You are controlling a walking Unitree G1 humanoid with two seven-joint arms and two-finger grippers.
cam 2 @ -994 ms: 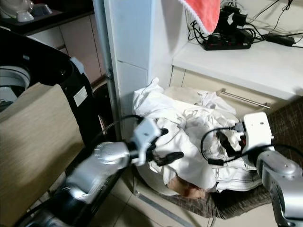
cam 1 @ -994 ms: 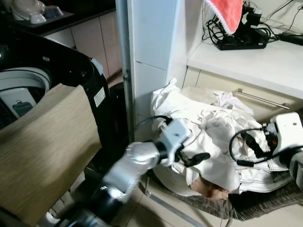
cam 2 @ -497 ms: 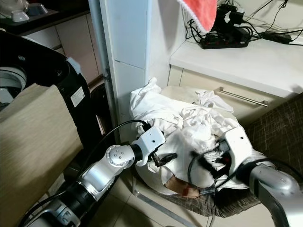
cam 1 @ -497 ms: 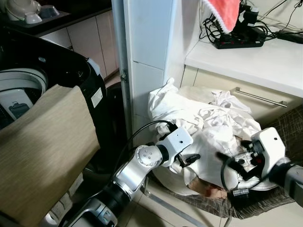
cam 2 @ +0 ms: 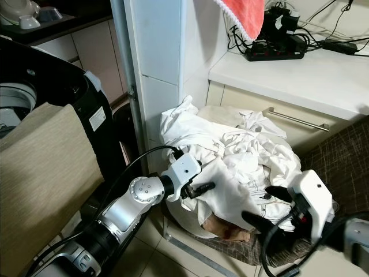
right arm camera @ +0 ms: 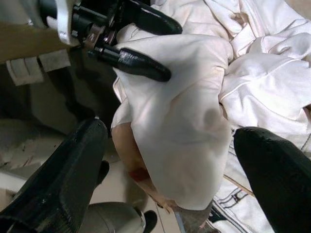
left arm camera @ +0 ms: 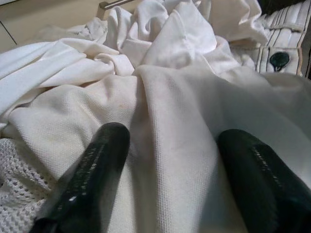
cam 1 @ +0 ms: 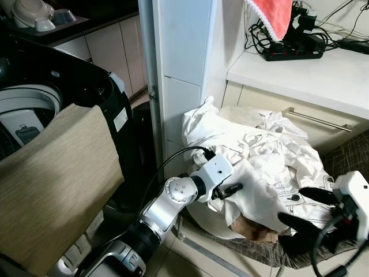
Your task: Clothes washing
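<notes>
A heap of white clothes [cam 1: 259,153] lies on a dark brown chair below the counter. My left gripper [cam 1: 232,188] is open at the heap's near left edge, and a fold of white cloth [left arm camera: 170,121] lies between its black fingers [left arm camera: 90,165]. Off the heap's lower right side, my right gripper [cam 1: 301,209] is open wide with nothing in it. Its fingers [right arm camera: 63,179] frame a hanging white garment [right arm camera: 180,126]. At the far left stands the black top-loading washing machine [cam 1: 86,86], lid up.
A tan cloth [cam 1: 52,173] drapes over the washer's front. A white pillar [cam 1: 179,69] stands between washer and chair. The counter [cam 1: 311,75] carries a power strip with cables [cam 1: 291,49], and a red towel [cam 1: 271,14] hangs above it. A drawer handle [cam 1: 317,120] runs behind the heap.
My right gripper has drawn back from the heap toward the lower right and now stands open. The left gripper has stayed at the heap's edge.
</notes>
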